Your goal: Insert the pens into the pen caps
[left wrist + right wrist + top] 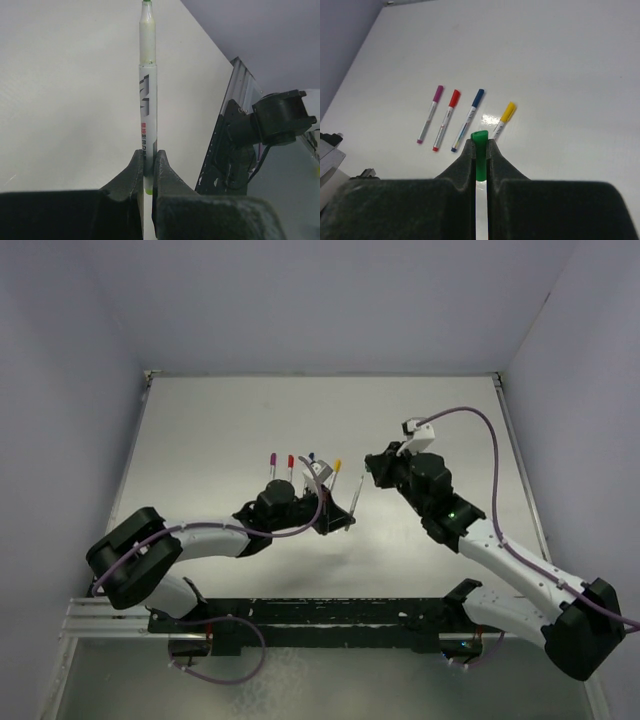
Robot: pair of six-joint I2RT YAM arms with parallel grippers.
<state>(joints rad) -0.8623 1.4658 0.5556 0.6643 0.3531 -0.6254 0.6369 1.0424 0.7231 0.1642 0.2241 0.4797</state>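
Observation:
My left gripper [148, 161] is shut on the lower end of a silvery-white pen [148, 95] with a green tip, which points up and away. In the top view the left gripper [340, 517] holds this pen [355, 495] tilted toward the right gripper [374, 472]. My right gripper [480, 146] is shut on the green cap [480, 150], open end outward. Beyond it, four pens lie side by side with caps on: purple [430, 121], red [446, 120], blue [468, 120], yellow [504, 119]. The held pen's tip and the green cap are apart.
The four capped pens [300, 463] lie in a row just behind the left gripper. A black and metal rail [300, 615] runs along the near edge and shows in the left wrist view [235, 145]. Grey walls stand at the left, back and right.

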